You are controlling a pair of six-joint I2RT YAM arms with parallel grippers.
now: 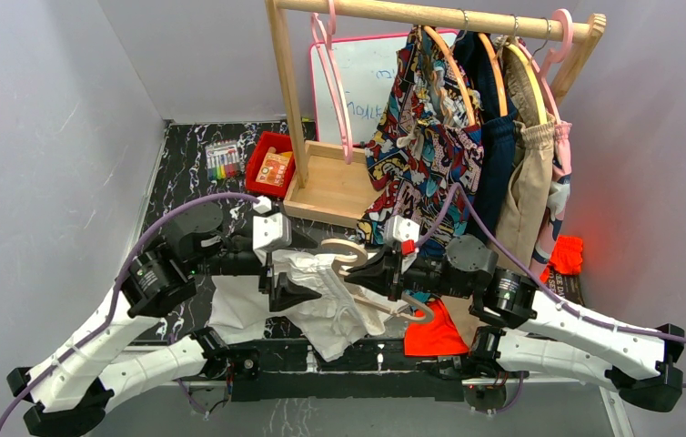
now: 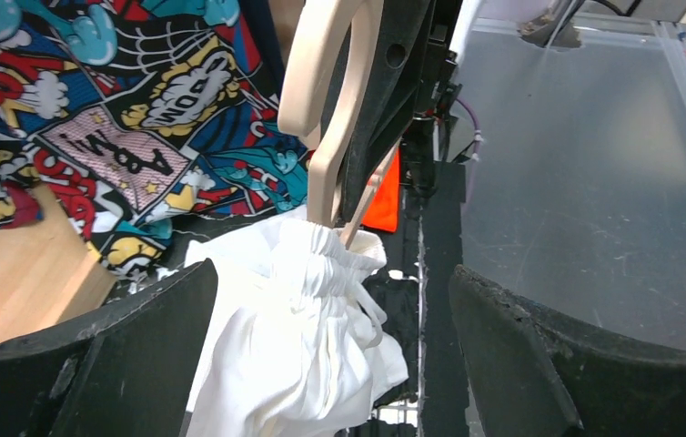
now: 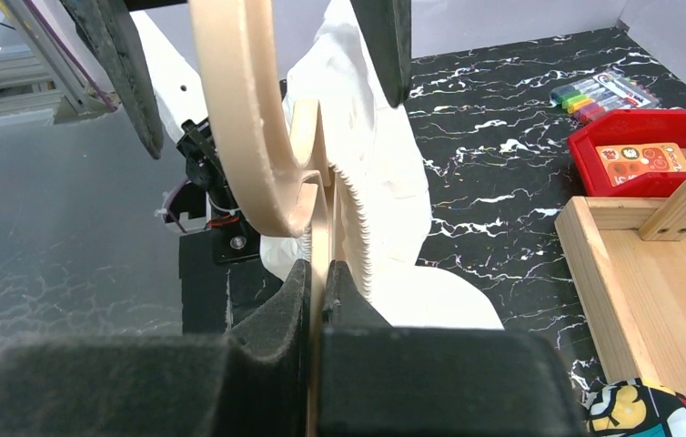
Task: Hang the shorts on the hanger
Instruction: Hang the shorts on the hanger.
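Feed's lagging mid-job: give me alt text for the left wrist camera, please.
The white shorts hang bunched, waistband gathered around the lower end of the cream hanger, which the right gripper clamps from above. The left gripper stands wide open, one finger on each side of the shorts, not closed on them. A comic-print garment fills the upper left.

The hanger [image 3: 235, 137] sits clamped between right fingers [image 3: 276, 314]; shorts [image 2: 294, 328] hang on it just beyond them, between the spread left fingers [image 2: 121, 350].
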